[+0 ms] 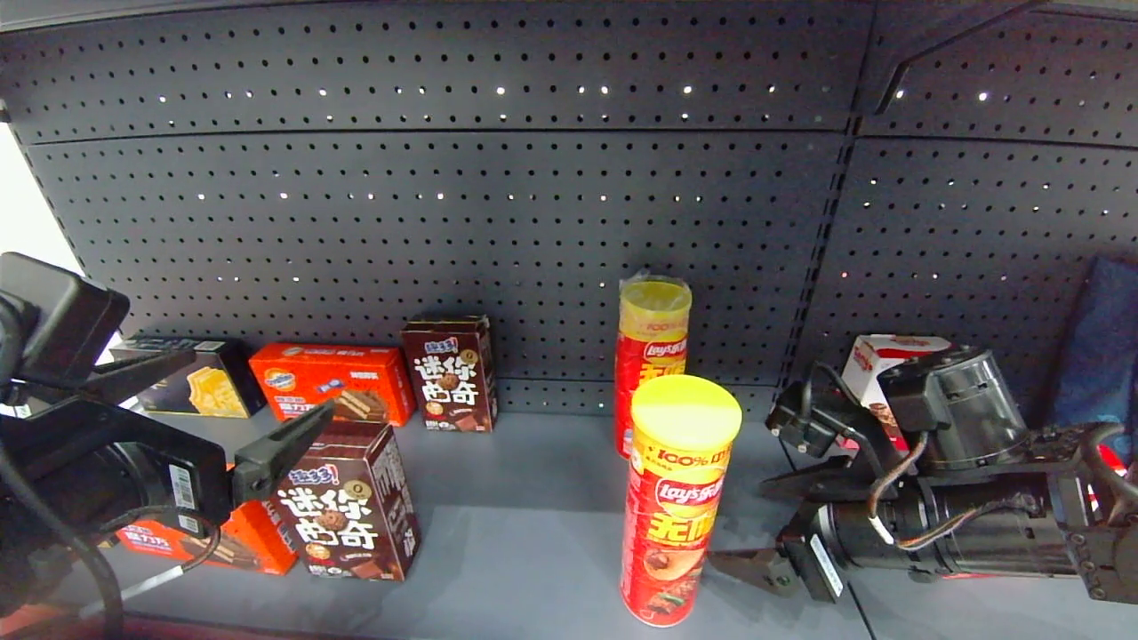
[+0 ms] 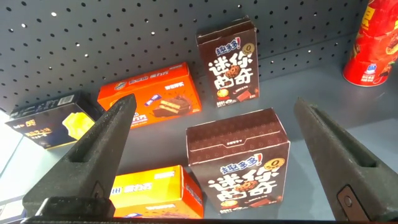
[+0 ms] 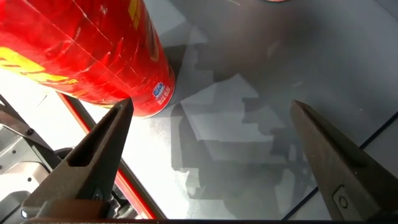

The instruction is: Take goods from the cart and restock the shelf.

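Two red chip cans with yellow lids stand on the grey shelf [image 1: 533, 551], one in front [image 1: 680, 498] and one behind it [image 1: 653, 356]. My right gripper [image 1: 738, 523] hangs open just right of the front can, low over the shelf board; in the right wrist view the can's base [image 3: 93, 56] lies beside one finger [image 3: 99, 155], not between the two. My left gripper [image 1: 262, 380] is open above a brown cookie box [image 1: 351, 502], which stands between its fingers [image 2: 93, 155] in the left wrist view [image 2: 239, 165]. Nothing is held.
A second brown box [image 1: 449, 373], an orange box [image 1: 333, 382] and a dark box [image 1: 191, 378] line the pegboard. Another orange box [image 1: 222, 542] lies front left. A white-and-red box [image 1: 889, 364] and a blue item [image 1: 1098, 347] sit at the right. Bare shelf lies between cookie box and cans.
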Robot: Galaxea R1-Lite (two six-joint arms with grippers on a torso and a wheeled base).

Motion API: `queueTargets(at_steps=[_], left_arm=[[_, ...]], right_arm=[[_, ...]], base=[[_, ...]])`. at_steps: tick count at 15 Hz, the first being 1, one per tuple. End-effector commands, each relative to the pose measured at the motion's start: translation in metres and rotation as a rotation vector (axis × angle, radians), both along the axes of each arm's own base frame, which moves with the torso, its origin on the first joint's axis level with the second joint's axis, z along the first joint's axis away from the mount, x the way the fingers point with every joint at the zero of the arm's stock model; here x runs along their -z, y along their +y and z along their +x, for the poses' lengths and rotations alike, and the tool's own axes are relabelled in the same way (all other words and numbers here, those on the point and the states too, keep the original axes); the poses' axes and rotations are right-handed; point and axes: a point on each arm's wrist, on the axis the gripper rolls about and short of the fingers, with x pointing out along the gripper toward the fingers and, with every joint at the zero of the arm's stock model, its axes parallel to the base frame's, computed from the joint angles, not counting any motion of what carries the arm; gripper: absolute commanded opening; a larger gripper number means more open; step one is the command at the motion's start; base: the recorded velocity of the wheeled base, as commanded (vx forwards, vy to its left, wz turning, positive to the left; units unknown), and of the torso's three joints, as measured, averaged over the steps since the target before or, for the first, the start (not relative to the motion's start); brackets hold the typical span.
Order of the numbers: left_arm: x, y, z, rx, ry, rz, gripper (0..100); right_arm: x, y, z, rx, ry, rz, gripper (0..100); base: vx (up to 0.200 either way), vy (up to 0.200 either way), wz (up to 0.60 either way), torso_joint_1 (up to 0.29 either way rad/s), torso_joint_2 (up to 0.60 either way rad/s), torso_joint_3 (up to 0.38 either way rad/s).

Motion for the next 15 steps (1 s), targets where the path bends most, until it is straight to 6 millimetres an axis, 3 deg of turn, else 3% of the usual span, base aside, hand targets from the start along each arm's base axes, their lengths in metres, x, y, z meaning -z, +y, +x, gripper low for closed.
queueTargets(at_steps=[1, 12, 15], left_arm=[[0.000, 0.000, 0.000, -0.001, 0.000, 0.000, 100], [0.000, 0.000, 0.000, -0.003, -0.001, -0.002, 100], [0.006, 0.002, -0.003, -0.004, 0.011, 0.004, 100]], right_arm=[[0.001, 0.001, 0.000, -0.003, 0.002, -0.001, 100], [0.000, 0.001, 0.002, 0.001, -0.003, 0.002, 100], [-0.013, -0.008, -0.006, 0.020, -0.048, 0.027, 100]], base=[[0.000, 0.000, 0.00, 0.000, 0.00, 0.000], [0.000, 0.000, 0.00, 0.000, 0.00, 0.000], [0.000, 0.000, 0.00, 0.000, 0.00, 0.000]])
